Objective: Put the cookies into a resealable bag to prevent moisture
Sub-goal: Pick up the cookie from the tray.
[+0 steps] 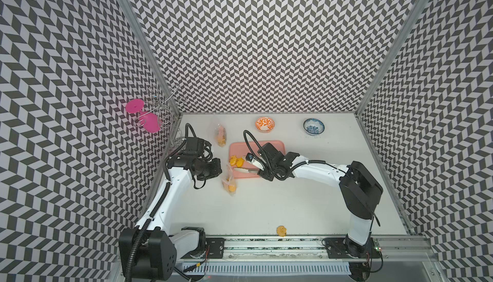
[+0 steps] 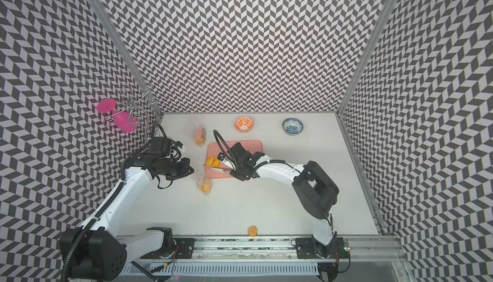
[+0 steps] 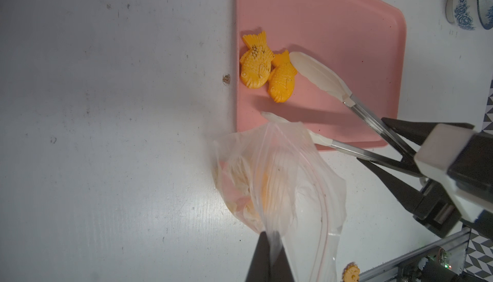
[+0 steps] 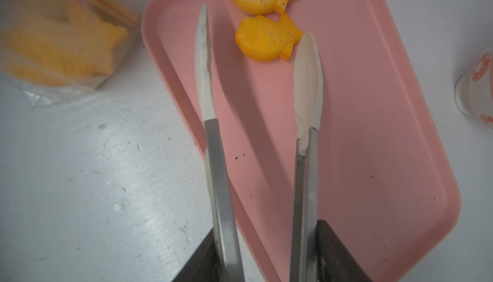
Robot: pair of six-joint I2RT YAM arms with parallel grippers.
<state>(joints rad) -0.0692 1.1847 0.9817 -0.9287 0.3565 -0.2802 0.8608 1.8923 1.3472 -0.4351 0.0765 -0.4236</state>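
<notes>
the left tool (image 3: 269,238) is pinched tight on the rim of the bag (image 3: 280,176), a thin, crinkly clear film with a red zip line. yellow cookies show inside it, and its mouth is just beside the tray (image 3: 333,13). held at 1 spot only, that floppy mouth may sag shut. the right tool (image 4: 266,228) is clamped on the tongs (image 4: 216,160), steel arms with smooth white tips, spread apart. 2 fish cookies (image 3: 256,64), flat and scale-embossed, lie touching on the smooth pink tray, 1 tip just beside a tail. a squeeze may skid them over the low rim or catch both. 1 round cookie (image 1: 281,231) sits at the desk (image 1: 293,200) edge, likely awkward to reach.
</notes>
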